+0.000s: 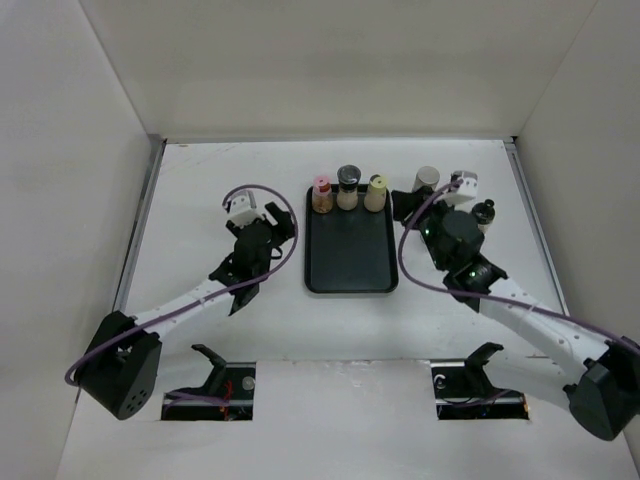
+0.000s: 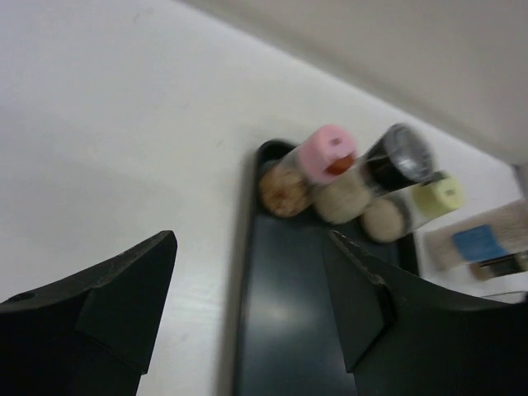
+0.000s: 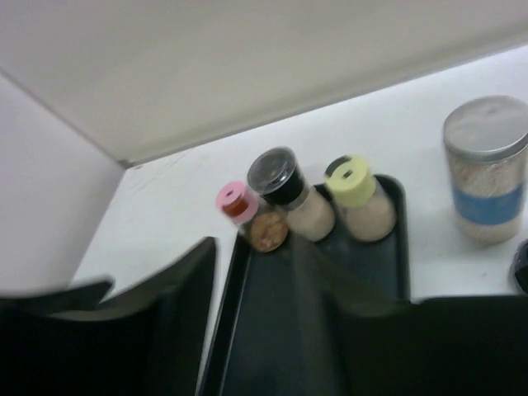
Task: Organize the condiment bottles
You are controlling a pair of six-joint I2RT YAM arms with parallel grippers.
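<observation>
Top external view: 3 condiment bottles (image 1: 348, 190) stand in a row at the tray's (image 1: 350, 270) far end. The blue-banded cylinder (image 1: 427, 180) and 2 black-lidded bottles (image 1: 484, 213) are left on the table (image 1: 200, 180). The left gripper (image 2: 247, 264) and right gripper (image 1: 408, 207) are spread and empty.

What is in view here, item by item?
Tray: one, black, table centre.
Pink-lid bottle: one, brownish, tray's far end, left.
Grey-lid bottle: one, beige, tray's far end, middle.
Yellow-lid bottle: one, beige, tray's far end, right.
Cylinder: one, blue band, silver lid, table right of tray.
Black-lid bottles: two, table, right of tray, partly hidden.
Left gripper: one, black, open, left of tray.
Right gripper: one, black, open, right of tray.
</observation>
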